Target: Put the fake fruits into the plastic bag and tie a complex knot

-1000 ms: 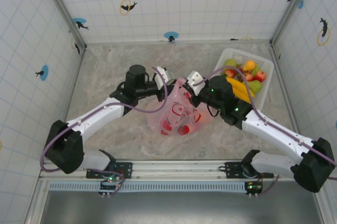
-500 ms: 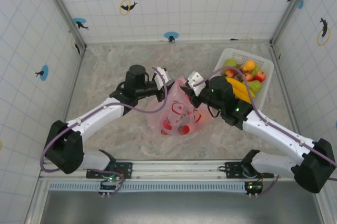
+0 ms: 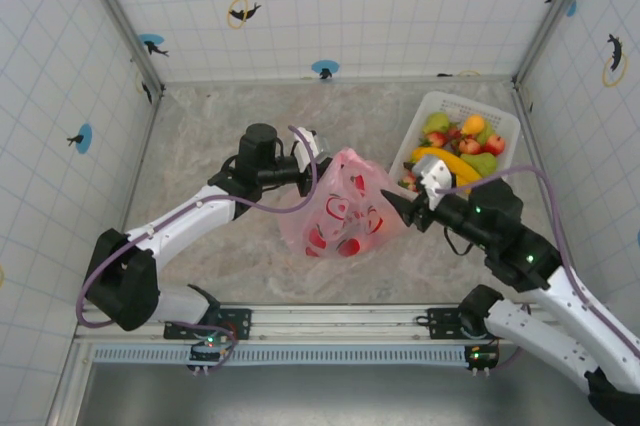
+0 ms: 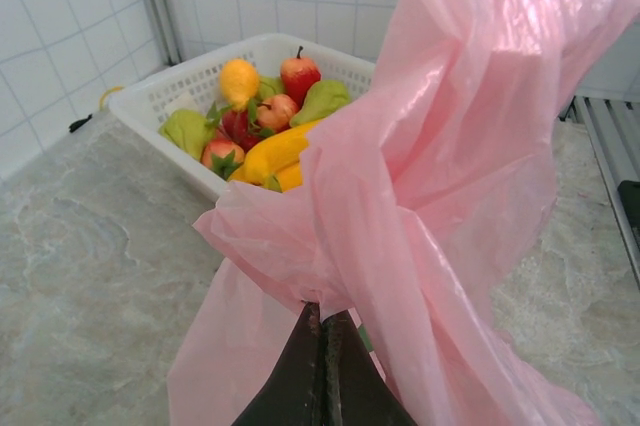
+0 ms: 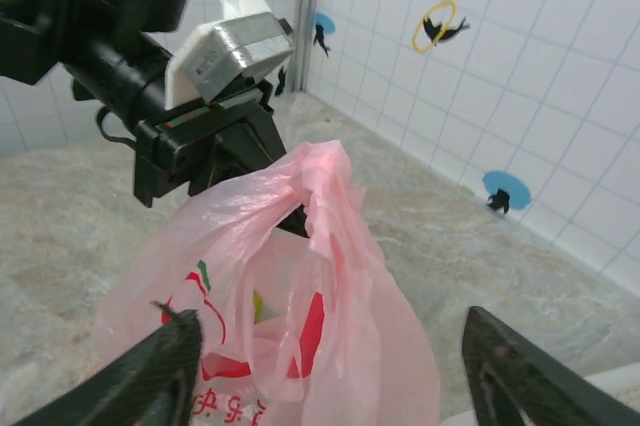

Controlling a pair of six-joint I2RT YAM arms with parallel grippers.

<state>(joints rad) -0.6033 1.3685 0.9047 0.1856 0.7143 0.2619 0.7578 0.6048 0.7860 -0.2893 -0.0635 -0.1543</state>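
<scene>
The pink plastic bag [image 3: 342,208] stands in the middle of the surface [image 3: 220,126], its top gathered into a peak that the left tool [image 4: 322,346] pinches with closed jaws. The right tool [image 5: 330,326] hangs just beside the bag's right side, spread wide and holding nothing. Behind it, fake fruits [image 3: 462,141] lie heaped in the white basket [image 3: 452,102].

1. The counter [image 3: 210,116] lies bare behind and left of the plastic bag [image 3: 345,211].
2. The basket [image 3: 452,99] of fake fruits [image 3: 470,141] blocks the far right corner.
3. The left claw [image 3: 326,159], pinching the bag's top, bars its far-left side; the right claw [image 3: 393,203] crowds its right.
</scene>
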